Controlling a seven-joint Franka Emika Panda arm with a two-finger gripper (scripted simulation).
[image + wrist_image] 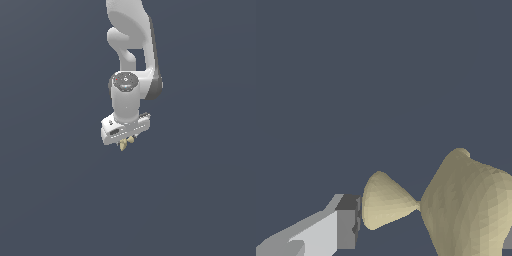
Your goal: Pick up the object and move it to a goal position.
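Note:
The object (123,145) is a tiny pale tan-yellow piece with short prongs, poking out just under the white hand in the exterior view. My gripper (126,139) points down over it, and its fingers are mostly hidden by the hand there. In the wrist view the object (466,205) looms large: a small cone joined by a thin neck to a bigger lobe. One finger's pad (347,222) presses against the cone's base. The other finger shows only as a grey sliver at the frame's edge beside the lobe. My gripper (431,225) is shut on the object.
A plain dark blue-grey surface (55,200) fills both views with no other objects or edges showing. The white arm (131,55) rises from the hand to the top of the exterior view.

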